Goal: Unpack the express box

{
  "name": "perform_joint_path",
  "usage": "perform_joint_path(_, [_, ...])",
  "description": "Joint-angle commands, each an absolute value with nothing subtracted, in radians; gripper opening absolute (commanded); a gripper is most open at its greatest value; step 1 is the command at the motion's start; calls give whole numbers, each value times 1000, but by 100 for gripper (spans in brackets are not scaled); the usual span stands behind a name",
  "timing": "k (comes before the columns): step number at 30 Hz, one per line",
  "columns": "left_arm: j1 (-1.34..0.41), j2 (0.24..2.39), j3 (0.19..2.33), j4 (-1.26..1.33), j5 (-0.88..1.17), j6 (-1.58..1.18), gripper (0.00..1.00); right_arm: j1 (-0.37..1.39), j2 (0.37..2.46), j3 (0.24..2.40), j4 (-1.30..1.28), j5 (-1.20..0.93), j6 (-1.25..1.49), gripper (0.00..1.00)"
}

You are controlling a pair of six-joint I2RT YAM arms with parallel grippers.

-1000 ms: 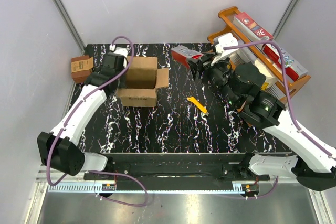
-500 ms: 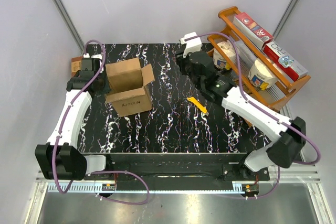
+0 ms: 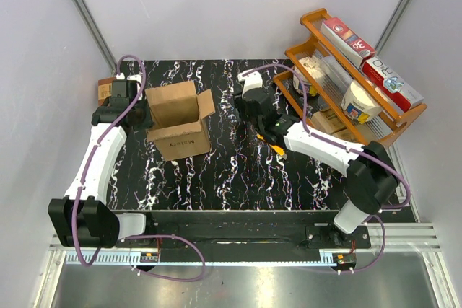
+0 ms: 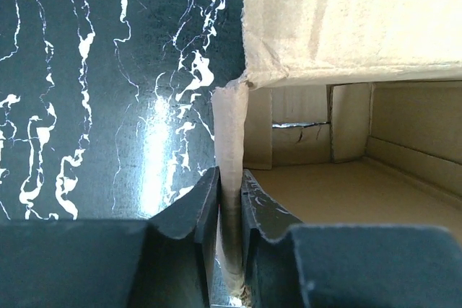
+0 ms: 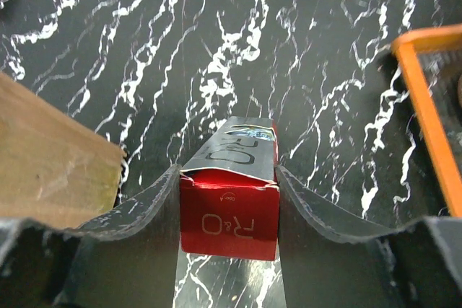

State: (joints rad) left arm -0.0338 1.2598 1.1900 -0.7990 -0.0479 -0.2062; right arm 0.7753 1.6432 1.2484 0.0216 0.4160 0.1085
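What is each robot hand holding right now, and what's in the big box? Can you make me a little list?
left gripper: shut on a cardboard edge of the express box
right gripper: shut on a red carton marked R&O, over the table
express box: flaps open; nothing seen in the part of its inside that shows
yellow cutter: lying on the table by the right arm
orange rack: at the table's far right, holding goods
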Motion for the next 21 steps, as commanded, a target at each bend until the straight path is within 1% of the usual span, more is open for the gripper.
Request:
perform_joint_path(1, [-34,1276,1212,-813,5,-201,26,773,1605,1184,43,355,189,45])
perform_joint_path(4, [-35,1270,1209,-813,3,-195,32,772,1571,1129,19,301,215,49])
perform_joint_path(5, [-34,1270,1207,-815,2,-195,36,773,1562,1115,8,281,230,50])
perform_joint_path(7, [-35,1266,1207,-813,3,-193,41,773,1534,1066,-28,233,255,55])
perform_joint_path(8, [-35,1262,1209,-813,-12,-193,45,773,1520,1048,-29,223,282,57])
perform_joint_path(9, [-34,1259,1212,-813,-24,-193,46,773,1494,1020,-34,207,288,60])
perform_joint_path(11, [-34,1247,1216,-813,-18,-192,50,773,1470,1000,-52,172,293,63])
perform_joint_path(12, [-35,1241,1221,-813,-12,-190,56,773,1453,993,-63,170,290,64])
perform_joint_path(17, [-34,1213,1259,-841,26,-170,65,773,1440,1005,-188,144,282,68])
perform_joint_path(18, [-35,1210,1270,-845,26,-169,69,773,1430,1005,-201,144,285,69])
perform_joint_path(21, [-34,1190,1288,-864,14,-172,76,772,1401,1025,-254,169,301,70])
